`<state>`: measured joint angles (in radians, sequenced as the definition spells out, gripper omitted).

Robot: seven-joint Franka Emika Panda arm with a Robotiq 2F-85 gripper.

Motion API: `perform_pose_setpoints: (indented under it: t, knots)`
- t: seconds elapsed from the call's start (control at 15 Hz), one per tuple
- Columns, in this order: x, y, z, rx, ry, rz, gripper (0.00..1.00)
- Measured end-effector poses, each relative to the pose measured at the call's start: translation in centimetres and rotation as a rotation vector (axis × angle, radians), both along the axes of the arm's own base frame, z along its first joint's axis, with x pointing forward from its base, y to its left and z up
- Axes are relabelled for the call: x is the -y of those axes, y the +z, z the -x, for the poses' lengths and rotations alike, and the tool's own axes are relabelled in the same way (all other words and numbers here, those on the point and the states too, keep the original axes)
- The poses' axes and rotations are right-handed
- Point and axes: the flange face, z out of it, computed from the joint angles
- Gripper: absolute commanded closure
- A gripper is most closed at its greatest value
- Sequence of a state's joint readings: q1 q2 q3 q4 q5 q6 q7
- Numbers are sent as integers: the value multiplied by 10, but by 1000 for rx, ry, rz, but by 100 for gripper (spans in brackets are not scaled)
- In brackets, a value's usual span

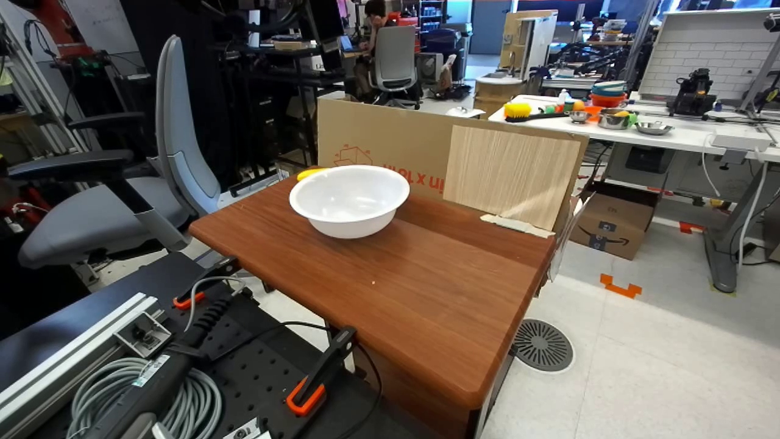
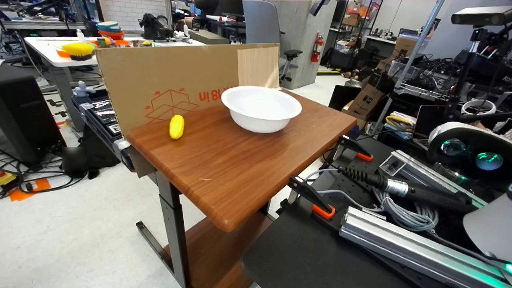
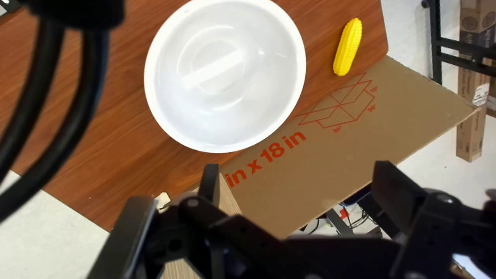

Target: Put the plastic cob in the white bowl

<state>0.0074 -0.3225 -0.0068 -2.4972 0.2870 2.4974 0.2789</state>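
Observation:
The yellow plastic cob lies on the brown table, close to the cardboard, in an exterior view (image 2: 176,127). In an exterior view it is mostly hidden behind the bowl, with only a yellow end (image 1: 309,174) showing. The wrist view shows it whole (image 3: 347,46) at the upper right, apart from the bowl. The white bowl stands upright and empty on the table in both exterior views (image 1: 350,227) (image 2: 262,122) and at the top middle of the wrist view (image 3: 224,77). My gripper (image 3: 297,169) is open with nothing between its fingers, above the scene. I can make it out at the top of the first exterior view, but not in the second.
A cardboard sheet (image 1: 390,131) (image 2: 168,76) stands along the table's far edge, with a light wood panel (image 1: 512,174) against it. Black and orange clamps (image 1: 323,372) (image 2: 314,196) grip the pegboard's edge beside the table. A black pegboard base with coiled cable (image 1: 146,390) adjoins the table (image 1: 390,292).

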Motion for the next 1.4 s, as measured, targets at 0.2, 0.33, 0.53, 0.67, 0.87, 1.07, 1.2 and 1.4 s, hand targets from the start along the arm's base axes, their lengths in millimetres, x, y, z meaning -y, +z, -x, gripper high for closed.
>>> perform_pose_setpoints:
  t: [0.2,0.33,0.53,0.67,0.87,1.07,1.2,1.4]
  knots:
    - [0,1,0,-1,-11,-4,0]
    - [-1,-5,0,-34,-67,-32,0]
    - [-19,-28,-5,-131,-183,-103,0]
    - [-38,-44,-11,-195,-244,-151,0]
    - [-73,-60,-28,-264,-308,-225,0]
    - [-102,-66,-59,-250,-382,-272,0]
    - [-116,-75,-84,-233,-435,-290,0]
    - [-130,-96,-124,-196,-502,-281,0]
